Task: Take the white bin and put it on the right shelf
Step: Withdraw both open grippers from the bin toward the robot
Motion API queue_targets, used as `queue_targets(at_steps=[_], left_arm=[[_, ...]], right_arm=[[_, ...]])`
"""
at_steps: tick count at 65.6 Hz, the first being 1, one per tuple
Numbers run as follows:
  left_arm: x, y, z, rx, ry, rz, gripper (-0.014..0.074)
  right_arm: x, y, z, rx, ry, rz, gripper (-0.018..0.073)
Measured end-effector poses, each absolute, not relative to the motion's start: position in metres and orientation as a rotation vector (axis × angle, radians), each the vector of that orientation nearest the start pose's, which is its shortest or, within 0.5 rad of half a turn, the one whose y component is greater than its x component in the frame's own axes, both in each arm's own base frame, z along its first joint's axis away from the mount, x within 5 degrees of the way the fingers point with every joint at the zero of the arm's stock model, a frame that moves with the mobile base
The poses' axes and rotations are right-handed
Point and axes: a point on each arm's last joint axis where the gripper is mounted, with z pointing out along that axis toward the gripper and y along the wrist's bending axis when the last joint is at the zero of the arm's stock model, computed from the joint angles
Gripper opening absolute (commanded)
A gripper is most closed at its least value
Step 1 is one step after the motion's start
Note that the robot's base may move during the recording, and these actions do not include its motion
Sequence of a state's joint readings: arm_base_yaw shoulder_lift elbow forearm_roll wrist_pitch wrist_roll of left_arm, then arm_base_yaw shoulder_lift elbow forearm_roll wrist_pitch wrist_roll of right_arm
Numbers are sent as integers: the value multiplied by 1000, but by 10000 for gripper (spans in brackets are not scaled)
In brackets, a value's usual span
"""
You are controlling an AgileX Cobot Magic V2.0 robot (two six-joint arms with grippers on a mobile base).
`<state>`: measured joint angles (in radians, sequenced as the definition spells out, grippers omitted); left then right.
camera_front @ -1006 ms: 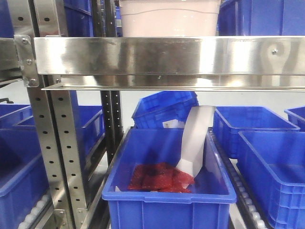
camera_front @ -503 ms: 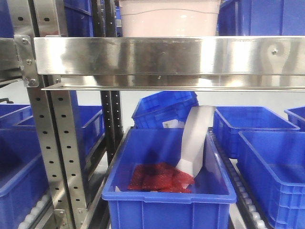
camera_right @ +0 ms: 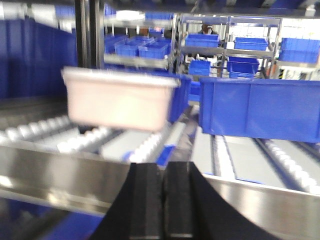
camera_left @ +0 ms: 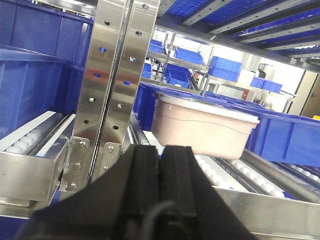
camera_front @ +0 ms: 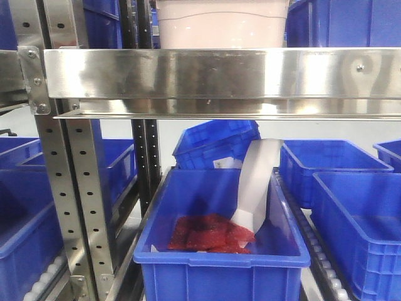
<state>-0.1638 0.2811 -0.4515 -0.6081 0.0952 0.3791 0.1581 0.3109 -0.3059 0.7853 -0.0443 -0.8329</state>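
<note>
White bin (camera_left: pixel 202 127) sits on rollers beyond both closed end effectors (camera_left: pixel 160 165) (camera_right: pixel 162 192).

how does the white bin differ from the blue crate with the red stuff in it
The white bin is milky pinkish-white, while the blue crate is deep blue. The bin sits on the upper level behind the shiny steel rail; the crate sits below it. The crate is open-topped, showing red packets and a white strip; the bin's inside is hidden. Both are rectangular plastic tubs.

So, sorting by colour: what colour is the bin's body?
Milky pinkish-white bin, clearest in the left wrist view.
</note>
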Motion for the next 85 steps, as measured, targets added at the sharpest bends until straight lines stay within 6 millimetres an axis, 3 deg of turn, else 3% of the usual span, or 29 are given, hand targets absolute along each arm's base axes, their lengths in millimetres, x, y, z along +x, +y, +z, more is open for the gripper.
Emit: queue_targets(at_steps=[13, 30, 41, 85], left_arm=[[64, -16, 340, 1, 1401, -363, -126], [64, -16, 340, 1, 1401, -363, -126], [64, -16, 340, 1, 1401, -363, -126], [64, -16, 340, 1, 1401, -363, -126]], right_arm=[[72, 7, 285, -150, 1429, -6, 28], [60, 1, 237, 27, 1449, 59, 28], [57, 1, 209, 41, 1466, 71, 28], [57, 2, 197, 3, 1583, 58, 28]])
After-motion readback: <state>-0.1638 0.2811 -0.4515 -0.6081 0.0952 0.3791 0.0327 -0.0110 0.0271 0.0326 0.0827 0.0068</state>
